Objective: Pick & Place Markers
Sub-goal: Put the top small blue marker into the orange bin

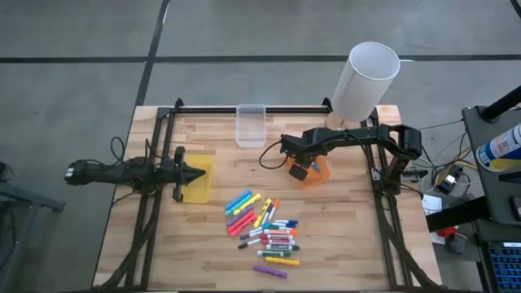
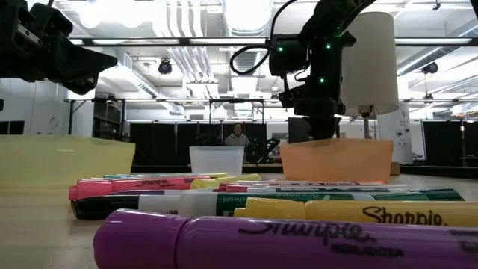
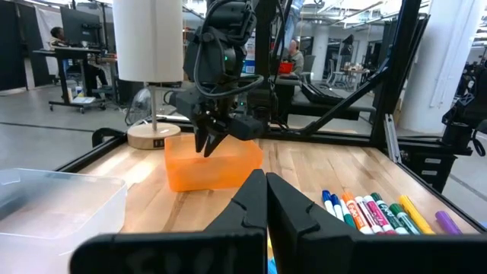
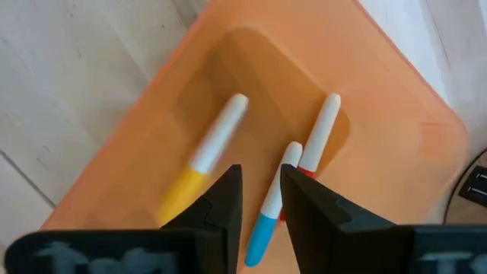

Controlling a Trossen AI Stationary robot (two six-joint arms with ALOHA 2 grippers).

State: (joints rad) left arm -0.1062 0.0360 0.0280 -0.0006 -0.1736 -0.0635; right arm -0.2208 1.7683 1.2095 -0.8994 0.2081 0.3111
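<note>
The right wrist view looks inside the translucent orange plastic bin [image 4: 396, 106]: three slim white-barrelled markers [image 4: 217, 141] lie there beneath the right gripper [image 4: 261, 199], fingers slightly parted, empty. The high view shows remaining markers [image 1: 267, 229] heaped mid-table, and the left gripper [image 1: 198, 173], pressed shut, over the yellow plastic bin [image 1: 198, 192].

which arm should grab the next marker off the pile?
Probably right. The right gripper is over the orange bin, fingers parted, with three markers below. The pile of markers lies nearer it; the left gripper, shut, hovers over the yellow bin.
</note>
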